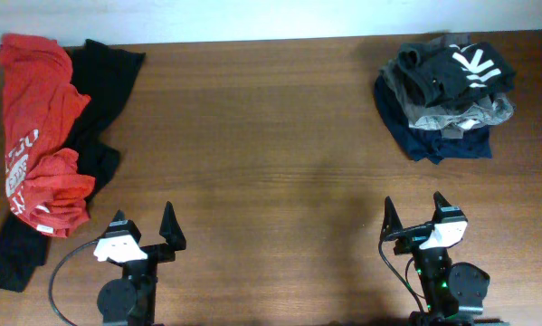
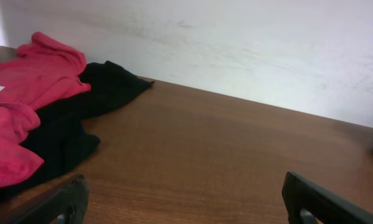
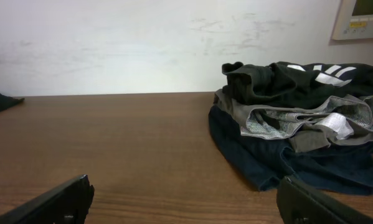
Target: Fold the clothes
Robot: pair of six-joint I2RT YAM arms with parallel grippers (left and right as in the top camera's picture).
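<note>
Quick status from my end. My left gripper (image 1: pixel 144 222) and right gripper (image 1: pixel 414 213) both sit at the near edge of the table (image 1: pixel 271 136). The jaws on each are spread as wide as they go, and neither has hold of anything.

The clothes are in two lots at the far corners. Far left there's a red shirt (image 1: pixel 40 127) sprawled out, with a plain black garment (image 1: pixel 103 81) lying partly under it. The black one's lower end trails down toward the front-left edge. Far right is a heap: a black T-shirt with white letters (image 1: pixel 451 68) on top, a grey garment (image 1: pixel 451 113) below it and a navy garment (image 1: pixel 442 140) at the bottom.

Between my fingers and either lot it's just bare wood, and the whole middle of the table is open (loads of room to spread something out). The red shirt runs right up to the left edge. The heap sits close to the right and back edges.

The overhead view gives me the layout, plus a cable (image 1: pixel 58 276) looping by my left arm's base. The wrist views add the side-on stuff: the heap's layers, the pale wall (image 2: pixel 236 43) right behind the table, and a wall panel (image 3: pixel 360 18) in the right view's top corner. The left wrist view also has a dark sliver at its right border that I can't make out.
</note>
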